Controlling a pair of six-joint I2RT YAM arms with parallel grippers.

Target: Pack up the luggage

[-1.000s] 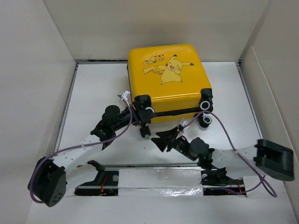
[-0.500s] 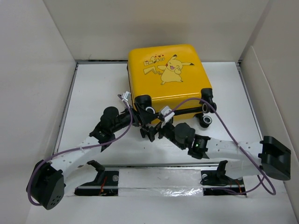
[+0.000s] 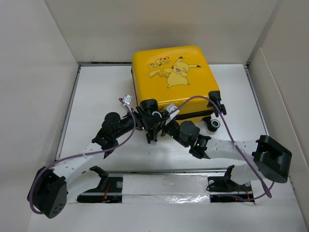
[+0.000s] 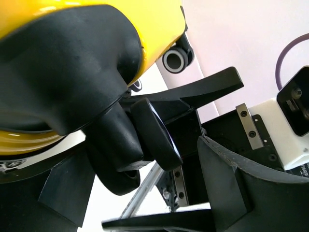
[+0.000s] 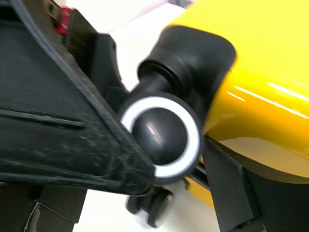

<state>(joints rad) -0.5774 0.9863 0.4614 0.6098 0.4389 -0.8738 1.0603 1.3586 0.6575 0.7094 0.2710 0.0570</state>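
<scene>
The luggage [image 3: 176, 79] is a closed yellow suitcase with a Pikachu print, lying flat at the back middle, wheels toward me. Both grippers meet at its near-left wheel [image 3: 154, 114]. My left gripper [image 3: 148, 129] is open. In the left wrist view [image 4: 145, 193] its fingers stand wide on either side of the black wheel [image 4: 128, 154] under the yellow shell [image 4: 159, 29]. My right gripper [image 3: 162, 127] is open. In the right wrist view [image 5: 178, 179] its fingers straddle the white-ringed wheel [image 5: 161, 137] beside the shell [image 5: 260, 96].
White walls enclose the white table [image 3: 101, 92] at the left, back and right. The suitcase's near-right wheels [image 3: 213, 123] stand right of the grippers. A purple cable [image 3: 203, 99] from the right arm arcs over the suitcase's near edge. A metal rail [image 3: 164, 186] runs along the near edge.
My right arm has moved toward the back from just in front of the suitcase to the near-left wheel, beside the left gripper. The left gripper has shifted only slightly. The suitcase has not moved.
</scene>
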